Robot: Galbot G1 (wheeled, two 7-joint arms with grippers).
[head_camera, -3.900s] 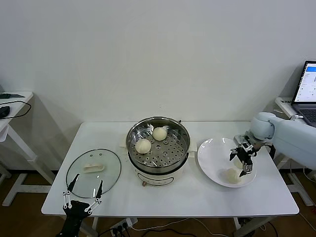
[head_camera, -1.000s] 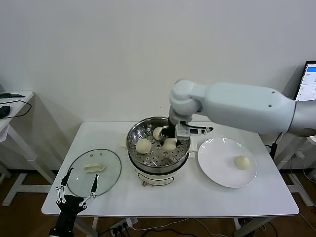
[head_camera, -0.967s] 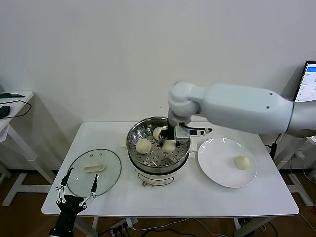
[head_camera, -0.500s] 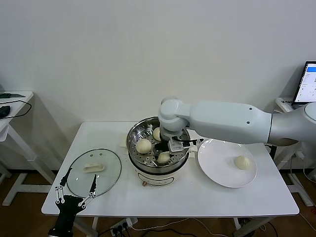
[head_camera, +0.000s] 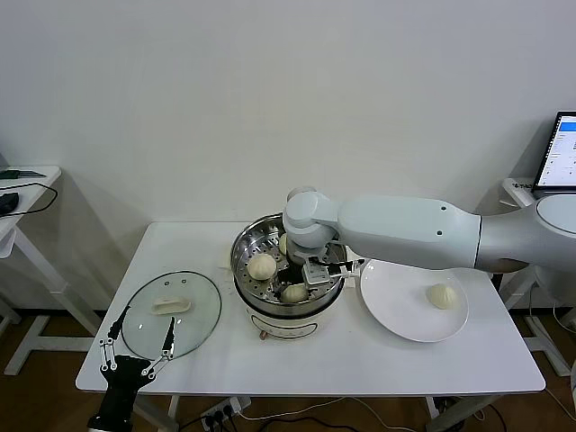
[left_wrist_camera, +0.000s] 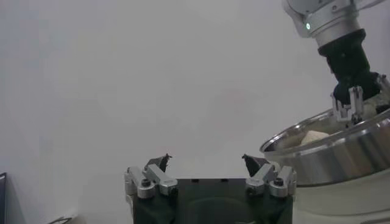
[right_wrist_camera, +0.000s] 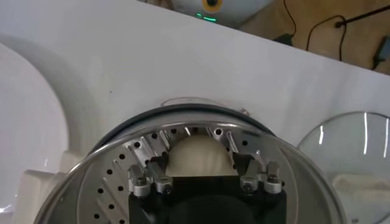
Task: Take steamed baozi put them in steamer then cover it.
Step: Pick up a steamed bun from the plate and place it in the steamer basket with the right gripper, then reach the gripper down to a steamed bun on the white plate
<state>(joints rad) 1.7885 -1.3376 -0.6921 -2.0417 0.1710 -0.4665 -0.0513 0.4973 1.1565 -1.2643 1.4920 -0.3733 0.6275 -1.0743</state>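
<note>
The steamer (head_camera: 288,270) stands mid-table on its white base. My right gripper (head_camera: 303,281) reaches into it and is opening around a baozi (head_camera: 293,292) low over the front of the perforated tray. In the right wrist view that baozi (right_wrist_camera: 197,155) sits between the fingers (right_wrist_camera: 159,168). Another baozi (head_camera: 262,265) lies at the tray's left, and one (head_camera: 283,243) at the back is partly hidden by the arm. A last baozi (head_camera: 441,296) lies on the white plate (head_camera: 396,297). The glass cover (head_camera: 171,315) lies flat at front left. My left gripper (head_camera: 137,349) is open by the cover's near edge.
A laptop (head_camera: 562,153) stands on a side table at far right. Another side table with cables (head_camera: 18,193) is at far left. The left wrist view shows the steamer's wall (left_wrist_camera: 341,155) and the right arm above it. The plate (right_wrist_camera: 30,128) and cover (right_wrist_camera: 350,149) flank the steamer.
My right gripper carried a baozi from the plate into the steamer and has moved it toward the tray's front. The left arm barely moved.
</note>
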